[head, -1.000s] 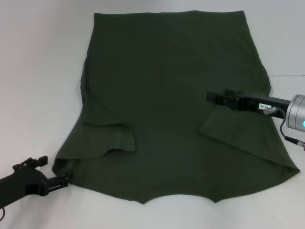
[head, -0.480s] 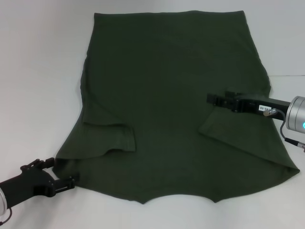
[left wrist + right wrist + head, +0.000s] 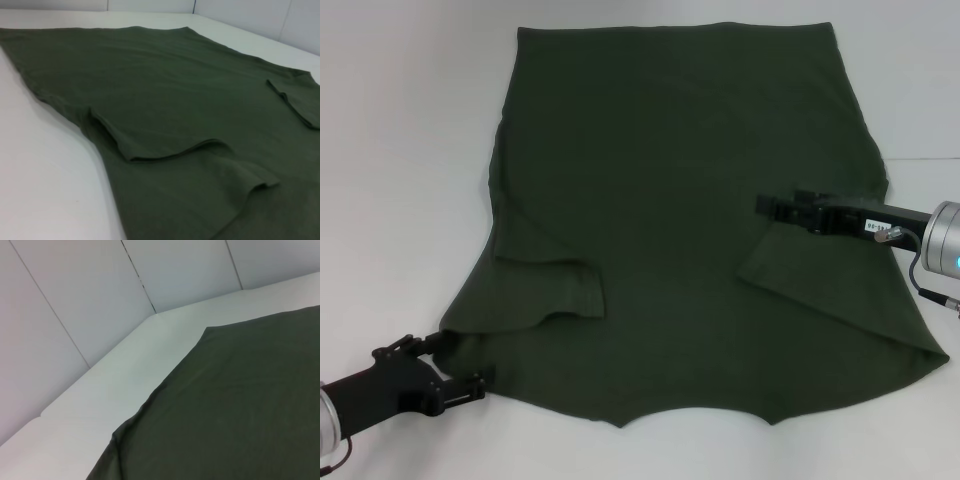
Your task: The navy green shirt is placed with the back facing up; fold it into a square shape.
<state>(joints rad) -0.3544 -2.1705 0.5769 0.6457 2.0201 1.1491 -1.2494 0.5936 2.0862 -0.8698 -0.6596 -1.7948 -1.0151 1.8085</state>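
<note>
the navy green shirt (image 3: 680, 220) lies flat on the white table (image 3: 400, 180), left gripper (image 3: 445, 375) open at its corner.

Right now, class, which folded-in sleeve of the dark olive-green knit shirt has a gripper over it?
The robot's right-side sleeve: the right gripper hangs over its top edge.

A white table (image 3: 410, 180) is filling the head view, its matte surface showing bare along the left edge, the right edge and the near edge. In the right wrist view, the table's far corner (image 3: 150, 320) is meeting pale wall panels (image 3: 75, 295), with dark vertical seams running between them. In the left wrist view, the same panels (image 3: 250, 15) are standing just behind the table's edge.
</note>
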